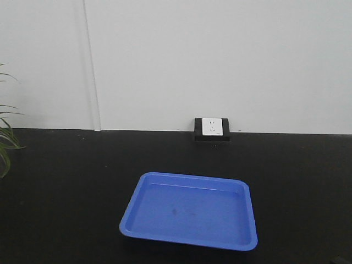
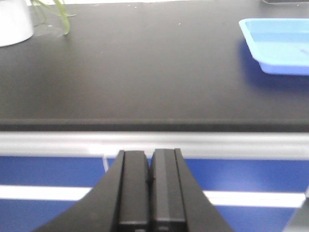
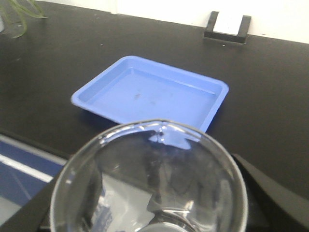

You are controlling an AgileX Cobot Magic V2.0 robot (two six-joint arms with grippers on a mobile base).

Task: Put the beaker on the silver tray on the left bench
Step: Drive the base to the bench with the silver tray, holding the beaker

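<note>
The clear glass beaker [image 3: 149, 169] fills the lower half of the right wrist view, seen from above its rounded rim. My right gripper [image 3: 149, 205] is shut on it, with black fingers [image 3: 270, 193] showing on either side. It hangs over the front edge of the black bench [image 3: 58, 63]. My left gripper [image 2: 150, 159] is shut and empty, low in front of the bench edge [image 2: 145, 126] and its blue cabinet fronts [image 2: 48, 171]. The silver tray is out of view.
A bright blue plastic tray [image 1: 190, 212] lies on the bench, also in the left wrist view [image 2: 282, 46] and right wrist view [image 3: 149, 92]. A wall socket box [image 1: 212, 129] stands at the back. A plant [image 1: 6, 137] in a white pot [image 2: 14, 21] is at the left.
</note>
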